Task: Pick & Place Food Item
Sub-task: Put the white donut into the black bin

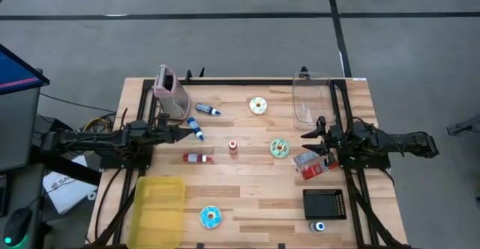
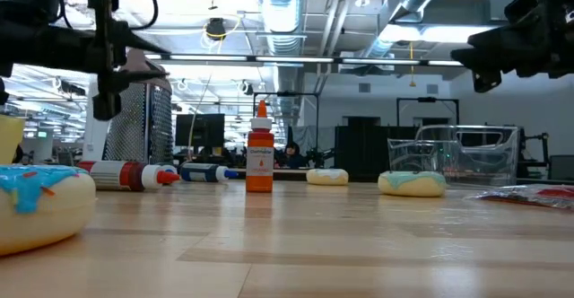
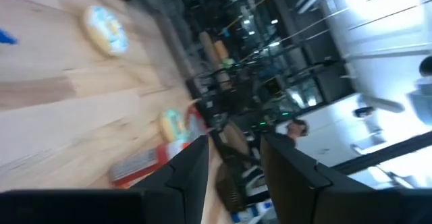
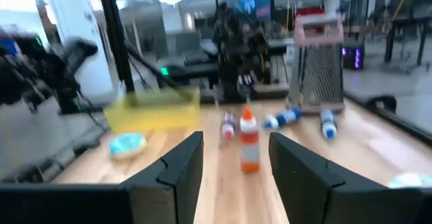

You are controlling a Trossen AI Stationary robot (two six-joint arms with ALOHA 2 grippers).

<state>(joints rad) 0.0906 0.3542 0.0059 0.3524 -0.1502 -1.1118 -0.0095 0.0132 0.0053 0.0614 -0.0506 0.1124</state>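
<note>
Left to right. My left gripper point(image 1: 182, 133) hangs above the table's left side, near the grater point(image 1: 169, 91); fingers parted w/ a clear gap, nothing between them. Yellow tray point(image 1: 159, 208) sits at the front left, w/ a blue-iced donut point(image 1: 211, 217) just beside it. Mid-table: small orange bottle point(image 1: 233, 147) upright. Past it, a pale donut point(image 1: 258, 106) and a green-iced donut point(image 1: 280, 148), the latter near my right gripper point(image 1: 309, 134), which hovers by the clear bin point(image 1: 310, 99), jaws apart, empty too. Which food item counts I can't tell. My guess: green donut's closest. Approach from straight above, straddle it across the ring, squeeze gently so icing doesn't smear, and steer clear of the snack packet point(image 1: 313, 163) alongside.
</note>
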